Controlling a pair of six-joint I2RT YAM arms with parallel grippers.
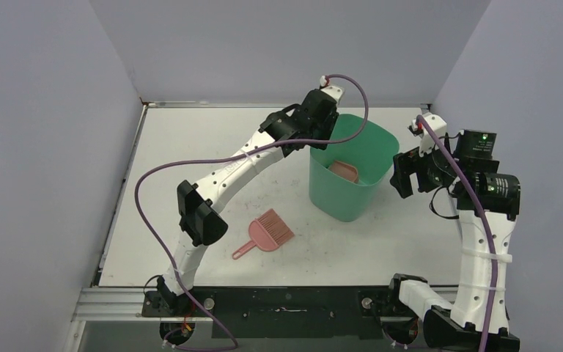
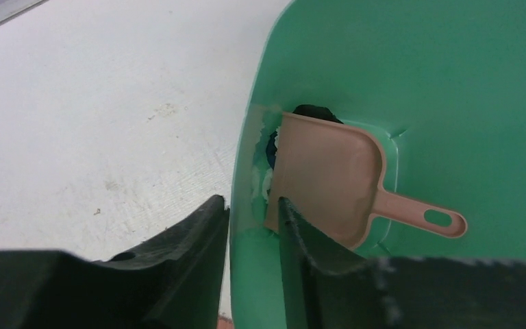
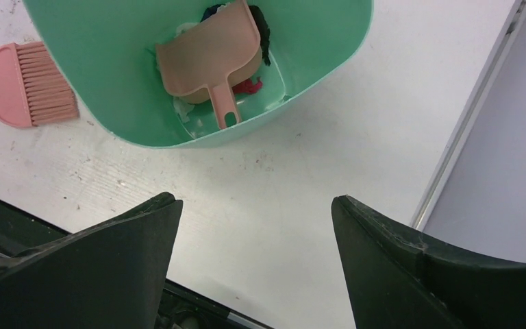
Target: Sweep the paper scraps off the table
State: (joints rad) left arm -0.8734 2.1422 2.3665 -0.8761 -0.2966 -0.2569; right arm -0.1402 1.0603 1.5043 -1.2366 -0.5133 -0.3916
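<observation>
The small crumpled paper scraps [image 3: 247, 86] lie at the bottom of the tall mint-green plastic bin [image 1: 348, 202], which stands upright toward the back of the white speckled counter [image 1: 190, 139]. In the right wrist view a red bit, a dark blue one and a few white ones show around the edges of the pink plastic dustpan [image 3: 205, 58]. The dustpan lies on top of them inside the bin, its handle with the hanging hole reaching toward one wall.

The pink hand brush with flat bristles [image 1: 267, 233] lies on the counter near the bin but apart from it, on the side toward the arm bases. Its bristles point toward the bin and its handle points away.

The left end effector [image 2: 252, 202] sits at the bin's left rim, one finger outside the green wall and the other inside, so the rim runs between them. I cannot tell whether the pads press on the wall or stand just off it.

The right end effector [image 3: 253, 202] hovers over bare counter on the bin's right side, fingers spread wide and holding nothing, with the metal edge rail [image 3: 466, 116] off to one side.
</observation>
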